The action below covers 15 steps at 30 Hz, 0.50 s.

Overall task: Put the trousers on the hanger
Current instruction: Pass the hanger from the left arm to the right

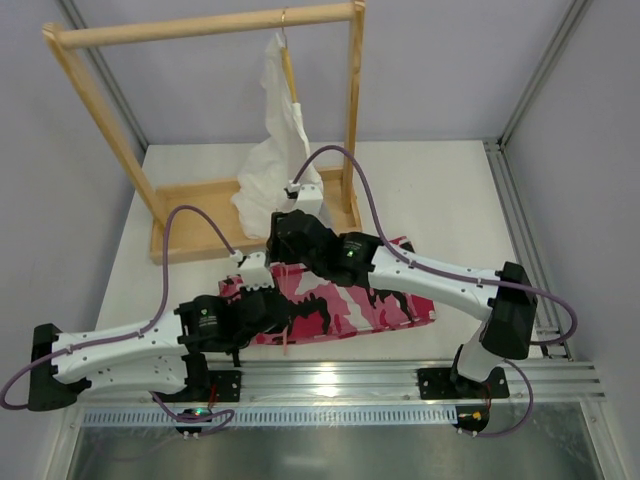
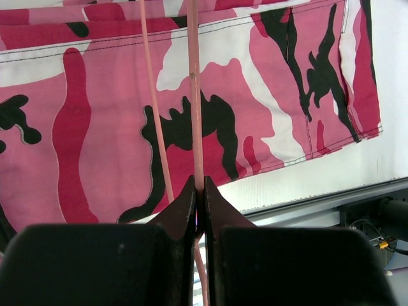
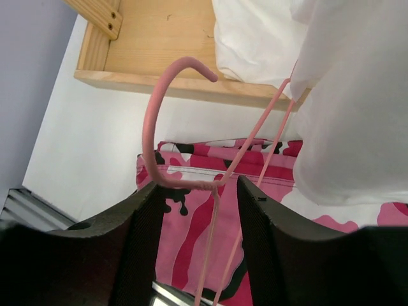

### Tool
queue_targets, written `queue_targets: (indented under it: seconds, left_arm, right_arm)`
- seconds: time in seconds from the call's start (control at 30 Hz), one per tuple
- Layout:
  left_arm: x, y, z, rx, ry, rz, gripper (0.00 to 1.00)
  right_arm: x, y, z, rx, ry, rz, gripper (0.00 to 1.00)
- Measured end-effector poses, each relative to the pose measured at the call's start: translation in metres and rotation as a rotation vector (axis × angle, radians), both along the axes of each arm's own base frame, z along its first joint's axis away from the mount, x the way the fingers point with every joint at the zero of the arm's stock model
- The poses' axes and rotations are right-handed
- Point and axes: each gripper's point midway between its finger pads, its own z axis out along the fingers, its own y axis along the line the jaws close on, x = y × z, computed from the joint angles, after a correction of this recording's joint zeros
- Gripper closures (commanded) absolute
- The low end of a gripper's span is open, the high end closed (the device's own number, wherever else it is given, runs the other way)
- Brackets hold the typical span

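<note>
While the trousers lie folded flat on the table, no part of them is on the hanger yet. It is held above the trousers, one wire pinched tight in the left gripper. The right gripper straddles its neck, jaws apart and not clamped. All the draping is left to do.

A white bench between pale grey walls; a wooden clothes rack at the back, metal rails in front

left tool pinching hanger wire, camouflage trousers spread beneath
</note>
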Motion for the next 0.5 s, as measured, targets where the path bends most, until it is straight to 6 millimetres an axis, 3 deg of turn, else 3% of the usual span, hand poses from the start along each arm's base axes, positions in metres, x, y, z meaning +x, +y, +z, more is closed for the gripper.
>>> queue_targets:
  seconds: [0.27, 0.43, 0.5]
  left_arm:
    - [0.001, -0.004, -0.002, 0.0, 0.001, -0.001, 1.0]
    - [0.001, -0.004, -0.002, 0.002, 0.0, -0.003, 0.99]
    - [0.001, -0.004, -0.002, 0.002, -0.001, -0.003, 0.99]
  right_arm:
    - [0.008, 0.003, -0.033, -0.104, 0.007, -0.015, 0.59]
    - [0.009, 0.003, -0.039, -0.126, 0.008, -0.013, 0.78]
    - [0.01, 0.002, -0.039, -0.134, 0.002, -0.009, 0.91]
